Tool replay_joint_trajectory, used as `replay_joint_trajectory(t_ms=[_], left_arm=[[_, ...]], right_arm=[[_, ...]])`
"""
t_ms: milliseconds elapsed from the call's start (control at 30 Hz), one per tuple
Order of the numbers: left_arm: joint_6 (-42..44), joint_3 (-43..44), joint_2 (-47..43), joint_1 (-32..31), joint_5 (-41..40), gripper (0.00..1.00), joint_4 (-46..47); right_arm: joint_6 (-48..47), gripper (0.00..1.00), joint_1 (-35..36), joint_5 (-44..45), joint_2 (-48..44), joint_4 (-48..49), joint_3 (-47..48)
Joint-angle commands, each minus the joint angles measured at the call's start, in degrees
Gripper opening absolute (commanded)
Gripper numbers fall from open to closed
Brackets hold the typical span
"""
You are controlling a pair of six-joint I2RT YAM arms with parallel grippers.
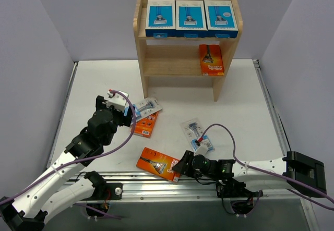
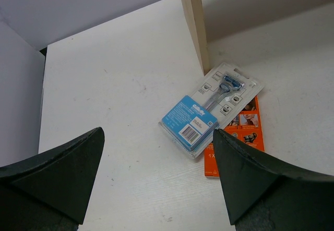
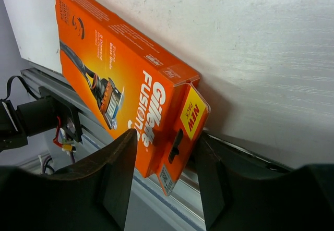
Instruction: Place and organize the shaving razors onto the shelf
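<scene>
White desk (image 1: pixel 104 80) with the wooden shelf (image 1: pixel 142 48) standing at its far side, two tiers, low rail round the top. Left hand (image 1: pixel 127 117) hangs in front of the shelf's left leg, jaws spread wide with nothing between them; in the left wrist view the hand (image 2: pixel 157 134) sits above the desk, fingers well apart either side of the packs below. Right hand (image 1: pixel 181 165) lies low, well out in front of the shelf at the desk's near edge. In the right wrist view its fingers (image 3: pixel 117 173) stand narrow, either side of the tab end of an orange box (image 3: pixel 115 69). They are close against that end, but I cannot tell whether they actually pinch it. Top tier of the shelf: three blue-and-white boxes (image 1: pixel 191 18) side by side, filling the width. Lower tier, right end: one upright orange box (image 1: pixel 211 59). The front orange box (image 1: pixel 158 163) lies flat, far from the shelf. Another flat orange box (image 1: pixel 145 125) lies just in front of the shelf's left leg, with a clear razor card (image 1: pixel 146 106) resting across its top; the left wrist view shows that card (image 2: pixel 209 111), blue label downward, overlapping the box (image 2: pixel 245 132). A second razor card (image 1: pixel 197 135) lies flat in front of the shelf's right half, between it and the right hand.
</scene>
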Motion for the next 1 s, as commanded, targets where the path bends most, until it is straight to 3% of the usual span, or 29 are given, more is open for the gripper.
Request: replay_joint_trajectory(t_ms=[0,333,633,967], left_arm=[[-1.08,2.10,-0.59,0.19,0.88,0.94,0.81],[-1.34,2.01,-1.47,0.19,1.23,0.94,0.72],[-1.52,2.01,-1.73,0.19,1.41,0.94,0.72],[-1.96,1.83,-2.08,0.10,1.58,0.94,0.90]], right_arm=[[0.76,0.44,0.50,1.92,1.22,0.49,1.39],[2.78,0.34,1.56,1.48,4.56,2.94,1.40],[4.88,0.01,1.91,2.09,5.71,3.39,2.45],[10.68,0.00,1.82,10.09,-6.50,-3.03,3.86]])
